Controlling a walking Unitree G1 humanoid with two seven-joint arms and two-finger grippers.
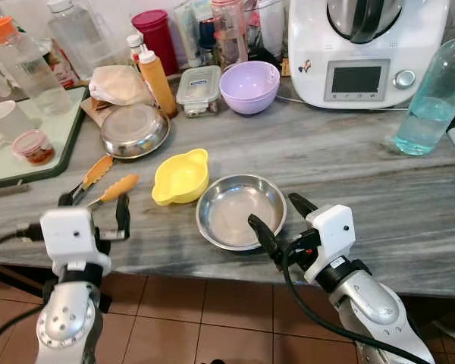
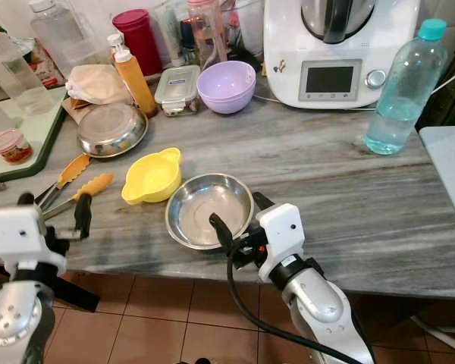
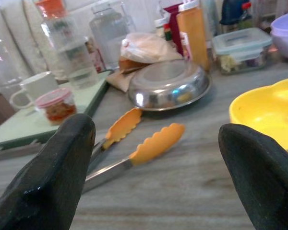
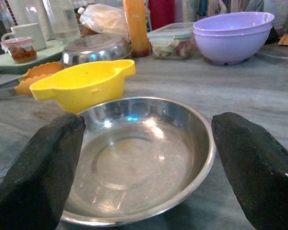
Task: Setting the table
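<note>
The right gripper point(image 1: 280, 218) is waiting wide open at the near rim of the steel plate point(image 1: 240, 210), touching nothing. The left gripper point(image 1: 93, 210), also spread open, is facing the orange-tipped tongs point(image 1: 98, 182). I judge the table setting is only beginning: the yellow bowl point(image 1: 180, 177) is lying just beside the plate, nothing gripped.

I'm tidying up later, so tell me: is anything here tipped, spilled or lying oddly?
One thing: the second steel bowl, by the green tray, lies upside down, its rounded underside showing, while the steel bowl before the right gripper sits upright and empty. The orange-tipped tongs lie loose on the grey counter. No spills show.
</note>
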